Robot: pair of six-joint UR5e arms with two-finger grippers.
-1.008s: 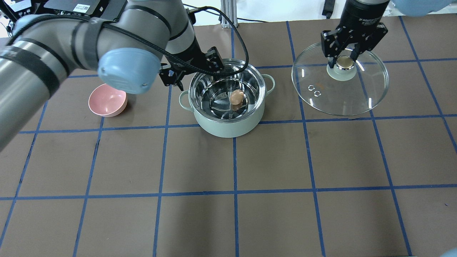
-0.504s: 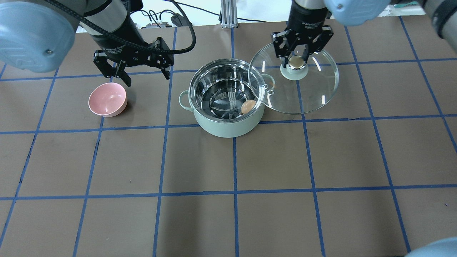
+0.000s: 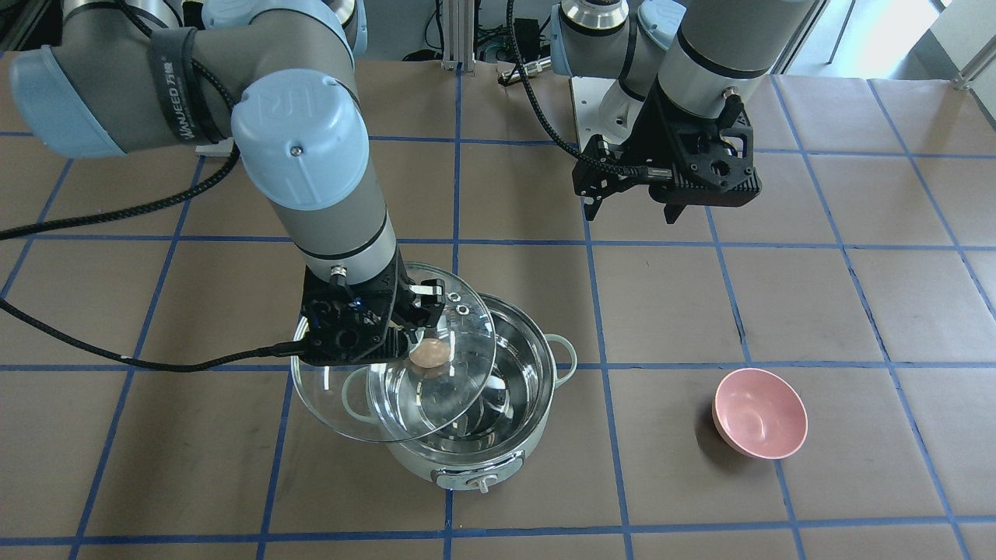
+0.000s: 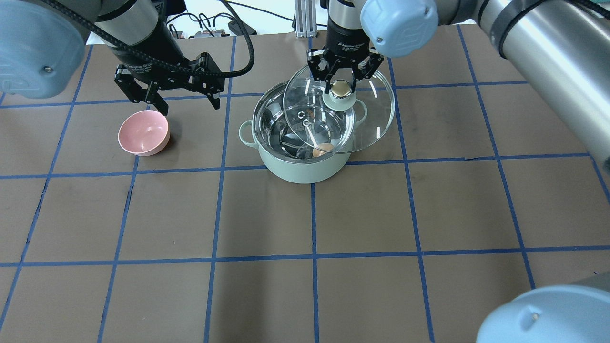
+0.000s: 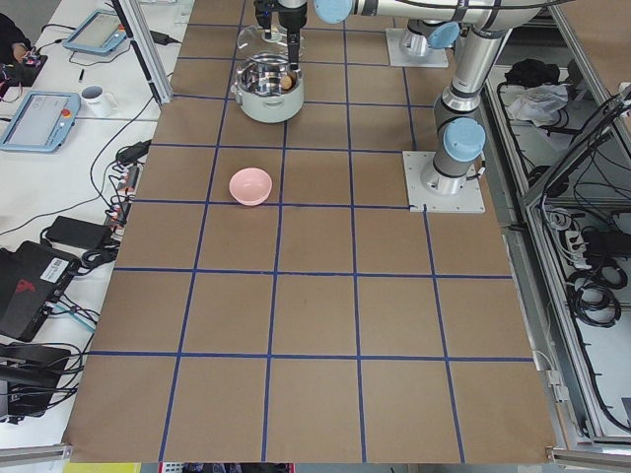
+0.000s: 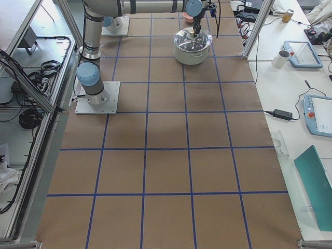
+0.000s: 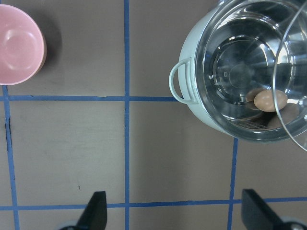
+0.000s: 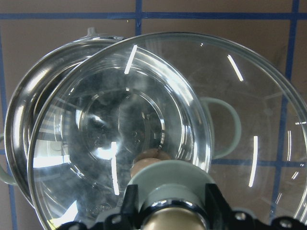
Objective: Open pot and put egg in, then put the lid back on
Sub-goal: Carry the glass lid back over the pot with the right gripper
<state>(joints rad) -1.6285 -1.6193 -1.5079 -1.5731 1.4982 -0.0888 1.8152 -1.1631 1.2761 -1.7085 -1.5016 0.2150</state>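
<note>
Glass dominated what we saw: the round clear glass lid (image 4: 369, 116) hung over the pale mint-green steel-lined pot (image 4: 295, 170), off centre toward the robot's right, so that it covered part of the mouth and reached out past the pot's loop handle on that side. We could not tell whether the lid's edge touched the rim. The right hand (image 4: 340, 89) had its two fingers closed on the lid's pale green, beige-topped knob (image 4: 339, 98) and carried the lid by it.

The small tan-brown egg (image 7: 270, 100) lay inside the pot on the steel floor, close to the wall, partly under the overhanging glass. The pot itself stood upright on the brown worktop (image 4: 362, 209) with its blue tape grid.

The left hand (image 4: 189, 107) was above the worktop, well clear of the pot on the robot's left, its fingers spread wide and gripping nothing. In its wrist view we saw both fingertips far apart over bare worktop. A small round pink bowl (image 4: 144, 133) sat just beside that hand, apart from the pot, with nothing in it that we could see
</note>
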